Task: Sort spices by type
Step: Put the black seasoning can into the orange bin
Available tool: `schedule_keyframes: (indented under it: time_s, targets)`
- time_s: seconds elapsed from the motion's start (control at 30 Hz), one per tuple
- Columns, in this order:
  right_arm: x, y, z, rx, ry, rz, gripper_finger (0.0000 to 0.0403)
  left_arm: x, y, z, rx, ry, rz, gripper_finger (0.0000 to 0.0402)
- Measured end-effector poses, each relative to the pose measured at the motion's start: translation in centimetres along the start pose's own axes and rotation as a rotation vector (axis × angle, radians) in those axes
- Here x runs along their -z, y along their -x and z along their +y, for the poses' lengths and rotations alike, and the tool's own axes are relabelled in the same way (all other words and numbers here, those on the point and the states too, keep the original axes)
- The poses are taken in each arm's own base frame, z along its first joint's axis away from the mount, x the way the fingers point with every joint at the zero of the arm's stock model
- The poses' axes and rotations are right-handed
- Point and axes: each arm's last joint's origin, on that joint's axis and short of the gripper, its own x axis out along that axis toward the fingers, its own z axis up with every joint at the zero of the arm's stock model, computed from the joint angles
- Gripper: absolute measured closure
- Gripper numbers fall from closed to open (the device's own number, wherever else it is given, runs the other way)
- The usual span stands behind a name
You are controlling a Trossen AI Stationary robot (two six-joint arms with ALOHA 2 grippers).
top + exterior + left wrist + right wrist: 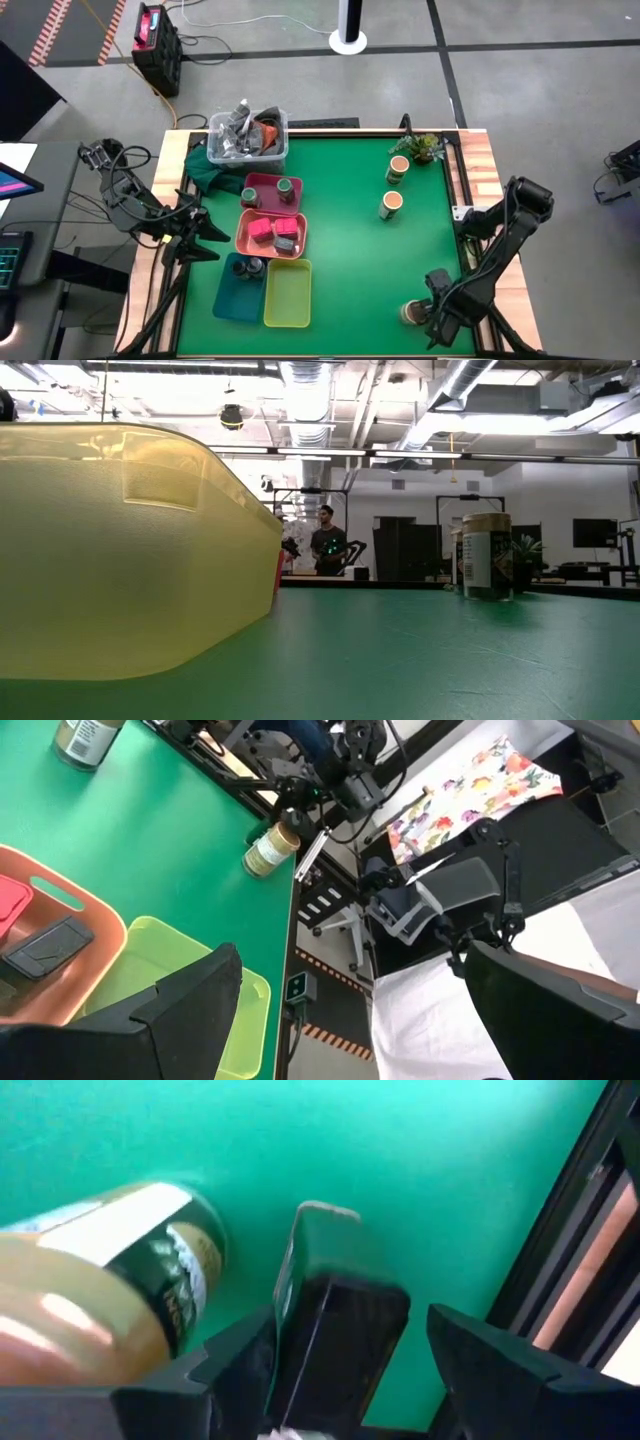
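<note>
Right fingers (340,1330) beside tan-topped jar (110,1280)

Count from overhead: 3 tan-top jars (397,168), 1 green-lid jar (285,187), 2 pink boxes (261,232), 1 grey box (286,231). 4 trays: magenta (262,181), salmon (243,238), teal (232,300), yellow-green (288,300). 1 clear bin (282,146), 1 plant (424,146).

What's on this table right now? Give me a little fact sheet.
Left tool: open, beside the salmon tray
Right tool: at a tan-topped jar near the table's corner
Yellow-green tray: nothing in it
Loose on the table: two more tan-topped jars, near the plant
</note>
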Motion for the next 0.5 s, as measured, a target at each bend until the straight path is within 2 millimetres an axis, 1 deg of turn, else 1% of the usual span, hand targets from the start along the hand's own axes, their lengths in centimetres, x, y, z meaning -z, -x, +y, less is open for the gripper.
schedule_keyframes:
  time_s: [0.13,0.23,0.33,0.5]
  targets:
    - [0.18,-0.25,-0.03,0.001,0.035,-0.012,0.0120,0.00,0.01,0.01,-0.001,-0.001,0.000,0.0035]
    - [0.14,-0.24,-0.03,0.000,0.060,-0.016,0.0136,-0.04,0.08,0.02,0.001,-0.008,-0.002,0.0035]
    - [0.27,-0.26,-0.16,0.001,0.083,-0.018,0.0168,-0.09,0.16,0.04,0.003,-0.015,-0.004,0.0035]
    - [0.23,-0.25,-0.08,-0.001,0.091,-0.015,0.0244,-0.21,0.36,0.07,0.009,-0.011,-0.008,0.0035]
